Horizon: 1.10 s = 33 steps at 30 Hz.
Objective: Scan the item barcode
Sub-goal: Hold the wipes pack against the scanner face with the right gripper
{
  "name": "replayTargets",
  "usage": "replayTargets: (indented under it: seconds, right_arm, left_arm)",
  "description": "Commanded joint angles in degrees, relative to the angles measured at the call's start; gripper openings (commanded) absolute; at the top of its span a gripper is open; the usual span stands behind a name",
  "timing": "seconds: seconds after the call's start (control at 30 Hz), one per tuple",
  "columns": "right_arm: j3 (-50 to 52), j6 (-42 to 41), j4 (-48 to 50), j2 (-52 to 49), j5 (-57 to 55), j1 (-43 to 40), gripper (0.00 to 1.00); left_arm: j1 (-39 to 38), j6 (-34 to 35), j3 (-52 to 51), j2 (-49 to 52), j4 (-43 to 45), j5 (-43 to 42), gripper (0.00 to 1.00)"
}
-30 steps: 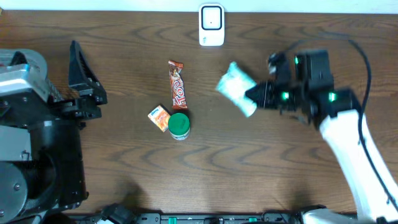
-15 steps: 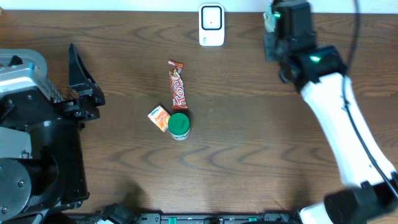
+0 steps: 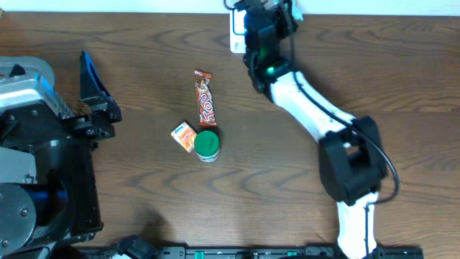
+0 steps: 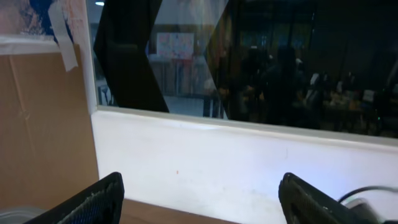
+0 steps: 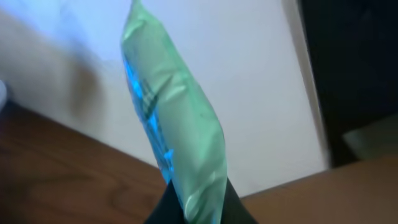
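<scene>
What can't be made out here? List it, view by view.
- Scanner: overhead, mostly hidden under the right arm.
- Green pouch: right wrist, blurred, no barcode readable. Its lower end is hidden between the fingers of the right gripper.
- Orange packet: overhead, print too small to read.

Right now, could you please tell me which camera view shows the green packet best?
The right wrist view: the green packet fills the frame edge-on, its lower end pinched in the right pincer. Overhead, the right arm hides nearly all of it, leaving a pale sliver. The left wrist view shows none of it.
</scene>
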<state>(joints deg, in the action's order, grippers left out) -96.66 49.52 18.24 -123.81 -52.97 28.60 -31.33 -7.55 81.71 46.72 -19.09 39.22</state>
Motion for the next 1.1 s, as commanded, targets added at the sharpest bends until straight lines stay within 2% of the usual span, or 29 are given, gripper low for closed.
replayTargets:
  seconds: [0.0, 0.2, 0.53, 0.83, 1.07]
  right_arm:
    - [-0.52, 22.01, 5.07, -6.12, -4.07, 1.11, 0.01]
    - [-0.50, 30.08, 7.93, -12.61, -4.42, 3.89, 0.01]
    - [-0.50, 33.22, 7.76, -14.21, -3.50, 6.67, 0.01]
    - [-0.50, 39.23, 12.46, -14.21, -1.36, 5.09, 0.01]
    - [-0.52, 39.28, 12.39, -14.23, 2.38, 3.41, 0.01]
  left_arm:
    - [0.02, -0.35, 0.26, -0.11, 0.07, 0.68, 0.80]
    - [0.02, -0.35, 0.15, -0.04, -0.68, 0.68, 0.80]
    - [0.02, -0.35, 0.11, -0.07, -1.20, 0.68, 0.80]
    - [0.02, -0.35, 0.00, -0.07, -1.44, 0.68, 0.80]
    - [0.02, -0.33, -0.94, 0.00, -1.42, 0.63, 0.80]
